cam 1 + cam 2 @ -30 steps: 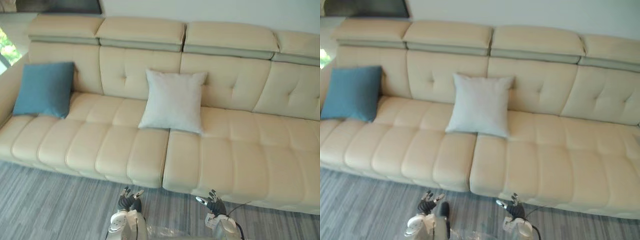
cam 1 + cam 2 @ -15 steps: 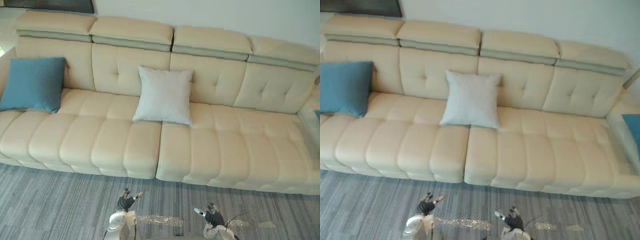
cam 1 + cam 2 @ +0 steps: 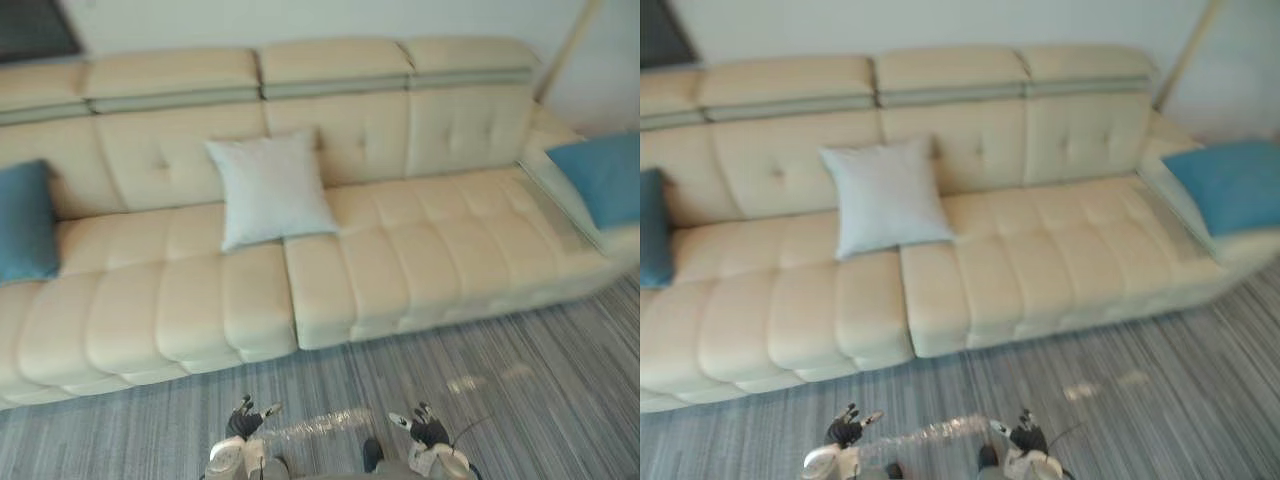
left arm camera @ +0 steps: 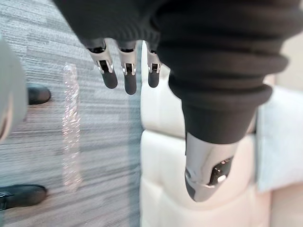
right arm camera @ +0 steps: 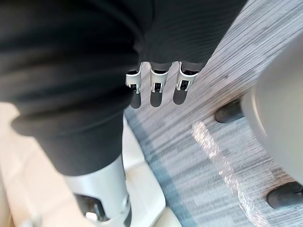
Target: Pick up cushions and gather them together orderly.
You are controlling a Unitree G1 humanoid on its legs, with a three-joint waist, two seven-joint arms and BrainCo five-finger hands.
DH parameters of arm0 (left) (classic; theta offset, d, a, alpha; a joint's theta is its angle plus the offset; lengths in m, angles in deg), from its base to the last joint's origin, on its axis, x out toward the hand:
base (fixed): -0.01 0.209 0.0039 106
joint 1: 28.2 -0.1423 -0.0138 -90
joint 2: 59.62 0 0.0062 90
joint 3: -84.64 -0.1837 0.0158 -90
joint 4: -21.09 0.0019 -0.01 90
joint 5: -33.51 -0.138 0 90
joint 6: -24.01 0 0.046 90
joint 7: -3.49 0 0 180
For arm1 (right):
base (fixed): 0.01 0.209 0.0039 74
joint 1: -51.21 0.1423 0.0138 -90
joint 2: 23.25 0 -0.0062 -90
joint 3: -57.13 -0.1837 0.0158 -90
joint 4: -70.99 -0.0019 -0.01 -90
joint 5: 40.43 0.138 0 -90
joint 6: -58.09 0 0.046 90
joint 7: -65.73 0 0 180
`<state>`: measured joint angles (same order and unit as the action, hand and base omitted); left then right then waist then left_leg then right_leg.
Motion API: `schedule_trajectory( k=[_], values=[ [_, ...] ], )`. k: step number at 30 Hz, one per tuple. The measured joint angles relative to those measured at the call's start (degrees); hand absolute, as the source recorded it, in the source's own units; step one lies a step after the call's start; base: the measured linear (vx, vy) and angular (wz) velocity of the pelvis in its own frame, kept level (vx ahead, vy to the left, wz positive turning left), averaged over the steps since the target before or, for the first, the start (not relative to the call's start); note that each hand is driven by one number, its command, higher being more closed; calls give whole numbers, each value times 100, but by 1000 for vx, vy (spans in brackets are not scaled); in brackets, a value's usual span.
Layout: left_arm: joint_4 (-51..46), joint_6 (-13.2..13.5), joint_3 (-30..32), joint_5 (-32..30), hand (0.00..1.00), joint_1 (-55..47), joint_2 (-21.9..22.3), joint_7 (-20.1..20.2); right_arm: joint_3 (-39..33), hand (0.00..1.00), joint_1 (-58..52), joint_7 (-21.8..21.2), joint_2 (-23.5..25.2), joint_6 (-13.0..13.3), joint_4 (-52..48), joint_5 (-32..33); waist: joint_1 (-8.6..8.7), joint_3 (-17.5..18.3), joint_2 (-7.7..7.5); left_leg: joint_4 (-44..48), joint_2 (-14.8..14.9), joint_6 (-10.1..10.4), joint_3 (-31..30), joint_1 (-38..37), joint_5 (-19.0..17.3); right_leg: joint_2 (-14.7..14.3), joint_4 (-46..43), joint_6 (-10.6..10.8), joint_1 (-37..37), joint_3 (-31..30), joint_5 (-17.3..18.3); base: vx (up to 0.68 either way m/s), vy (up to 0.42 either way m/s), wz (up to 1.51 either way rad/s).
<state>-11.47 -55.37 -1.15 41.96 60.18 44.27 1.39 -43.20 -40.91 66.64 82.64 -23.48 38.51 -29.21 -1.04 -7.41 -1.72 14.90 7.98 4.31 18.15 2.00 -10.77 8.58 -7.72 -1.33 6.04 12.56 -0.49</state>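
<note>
- Left eye view: a long cream sofa (image 3: 400,260) runs across the scene on a grey striped carpet (image 3: 520,340).
- A white cushion (image 3: 270,190) leans upright against the backrest near the middle of the sofa, with its lower edge on the seat.
- The left blue cushion (image 3: 22,222) stands against the backrest at the sofa's left end, well apart from the white one.
- The right blue cushion (image 3: 600,178) lies tilted at the sofa's far right end, also well apart from the white one.
- The left hand (image 3: 243,421) and the right hand (image 3: 425,428) hang low over the carpet in front of the sofa, apart from each other. Neither touches a cushion.
- Right eye view: it shows the same layout. The white cushion sits between the two blue ones, and both hands are low above the carpet.
- Left wrist view: the left hand's fingers (image 4: 129,75) reach out straight and its thumb (image 4: 208,175) stands apart from them. The hand is released and holds nothing.
- Past the fingers lie the carpet and the sofa's front edge, with the white cushion (image 4: 279,137) beyond on the seat.
- Right wrist view: the right hand's fingers (image 5: 156,90) are straight and its thumb (image 5: 102,198) is apart from them. This hand is also released and empty, above the carpet beside the sofa's front edge.
</note>
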Motion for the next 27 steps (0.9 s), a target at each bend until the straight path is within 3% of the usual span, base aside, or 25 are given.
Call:
schedule_trajectory(
  k=[1,4,5,6,7,8,9,12,13,14,15,16,17,18,19,22,23,24,25,27],
  values=[
    [18,-21,11,-37,0,42,-23,3,55,0,12,-5,-90,10,12,-1,12,-22,13,136,69,-35,-186,6,-21,-119,-3,119,10,73,-283,53,-30,-77],
    [21,-19,8,-52,0,77,-30,4,208,0,75,-21,-266,6,91,-2,19,9,98,39,222,-125,-176,-46,-70,-302,405,130,9,-46,-653,-35,-67,-85],
    [31,-14,-6,-54,0,140,-59,3,204,0,179,-24,-293,-1,105,-6,8,-16,184,-105,353,-15,120,-41,-37,-204,298,-115,62,377,-345,-19,-53,-76],
    [27,-14,-19,-52,0,208,-108,-6,206,0,232,-25,-313,-7,169,-8,11,32,102,-186,387,106,259,-73,43,55,-225,-99,122,1125,109,21,-68,-87],
    [5,-11,-94,-49,0,198,-163,-8,230,0,261,-25,-330,-18,237,-9,-51,25,118,-236,463,187,453,-198,96,248,-404,52,-38,1845,327,39,-70,-94],
    [-5,-2,-105,-47,0,158,-225,-8,318,0,247,-30,-311,-16,232,-9,-100,54,62,-236,536,231,646,-309,115,282,-160,330,-260,2141,237,69,-176,-116],
    [31,-10,-105,-47,0,113,-276,-8,409,0,251,-36,-300,-8,200,-6,-121,60,77,-102,791,259,679,-334,125,-128,360,392,-476,1914,33,24,-222,-94],
    [70,-14,-164,-37,0,42,-255,-11,393,0,233,-38,-300,11,196,5,-118,4,141,731,1328,231,687,-199,126,-611,619,111,-635,1630,99,-26,-291,-73],
    [76,-16,-194,-39,0,-6,-208,-9,366,0,166,-29,-332,22,191,19,-106,-79,212,1775,1701,-378,349,87,161,-881,619,-13,-747,1425,251,-62,-303,-71],
    [43,-8,-154,-32,0,-27,-183,-4,372,0,120,-22,-350,29,188,27,-113,-105,225,2234,1750,-689,40,286,283,-969,628,-78,-811,1317,293,-39,-310,-96],
    [16,23,-194,-21,0,-32,-204,-4,386,0,85,-1,-370,30,199,77,-226,-150,207,2854,1496,-572,-794,644,38,-1033,612,-212,-890,1020,394,40,-141,-121],
    [-97,27,-210,69,0,-50,-146,-5,348,0,91,35,-467,18,217,123,-239,-219,235,3053,809,-260,-1412,868,-363,-1027,585,-274,-896,561,428,82,-91,-130],
    [-148,29,-224,74,0,-75,-129,-15,331,0,98,36,-507,19,214,125,-239,-246,257,3020,571,-236,-1524,931,-465,-1030,593,-305,-901,439,443,99,-45,-136],
    [-234,33,-316,84,0,-113,-103,-13,274,0,98,43,-579,19,212,126,-249,-301,320,2787,142,-227,-1707,1070,-564,-1047,599,-354,-903,188,434,91,-24,-139],
    [-304,36,-371,170,0,-121,-83,-13,221,0,82,51,-624,11,214,127,-284,-341,413,2139,-230,-225,-1760,1169,-538,-1098,607,-403,-904,-9,394,94,-15,-139],
    [-334,32,-341,293,0,-130,-7,-14,138,0,72,108,-626,7,205,128,-357,-352,575,663,-696,-261,-2090,1442,-217,-1369,717,-492,-918,-546,363,146,22,-128],
    [-358,34,-302,313,0,-131,11,-11,81,0,30,144,-535,7,206,130,-568,-327,551,279,-766,-138,-2246,1399,291,-1486,799,-544,-923,-877,331,172,41,-161],
    [-357,35,-285,338,0,-163,2,-7,78,0,5,145,-483,7,201,130,-687,-272,535,232,-781,-134,-2260,1329,461,-1538,831,-542,-945,-1090,328,234,46,-160],
    [-330,29,-213,382,0,-216,1,-1,110,0,2,137,-397,5,193,128,-711,-235,499,266,-861,-269,-2413,1303,593,-1562,855,-486,-1039,-1308,370,285,33,-111],
    [-357,17,-121,418,0,-252,-28,2,101,0,-82,151,-247,-4,143,126,-684,-165,350,479,-850,-461,-2334,1264,432,-1537,542,-412,-960,-1519,720,321,19,-67]
  ],
)
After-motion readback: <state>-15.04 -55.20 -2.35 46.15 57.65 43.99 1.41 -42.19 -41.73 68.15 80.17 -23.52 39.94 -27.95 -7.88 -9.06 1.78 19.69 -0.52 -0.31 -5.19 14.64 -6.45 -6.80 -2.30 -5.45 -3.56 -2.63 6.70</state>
